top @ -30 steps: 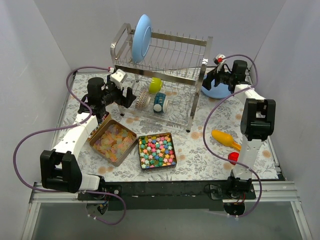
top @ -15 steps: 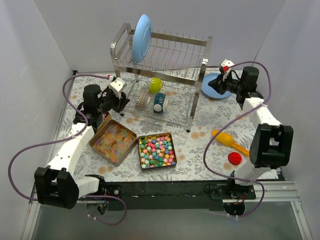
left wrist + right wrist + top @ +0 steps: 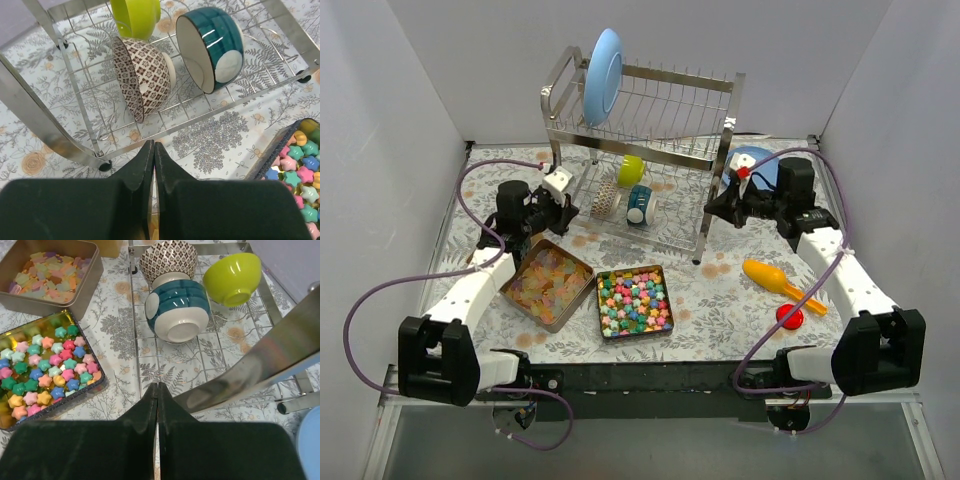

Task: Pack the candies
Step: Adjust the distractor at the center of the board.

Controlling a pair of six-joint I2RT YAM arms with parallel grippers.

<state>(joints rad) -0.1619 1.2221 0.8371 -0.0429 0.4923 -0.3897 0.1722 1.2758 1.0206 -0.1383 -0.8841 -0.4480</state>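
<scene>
Both arms are stretching forward, left gripper (image 3: 568, 213) and right gripper (image 3: 712, 208) each pinched fully shut on nothing, noses aiming at the wire dish rack (image 3: 650, 190). The candies are sitting up front in metal tins: glossy bright stars (image 3: 634, 300) in the right tin (image 3: 599, 305), pale translucent pieces (image 3: 547, 282) in the diagonally turned left tin (image 3: 568, 255).

Three plain, matte, pale grey walls close the scene in: a left wall (image 3: 410, 90), a back wall (image 3: 770, 40) and a right wall (image 3: 910, 110). The surface (image 3: 710, 300) wears a white cloth printed with grey leaves and small orange flowers. A black strip (image 3: 650, 378) runs along its near edge, above a silver metal rail (image 3: 670, 402). A two-tier wire dish rack (image 3: 660, 105) stands at the back. The light is soft and even, the shadows faint.
</scene>
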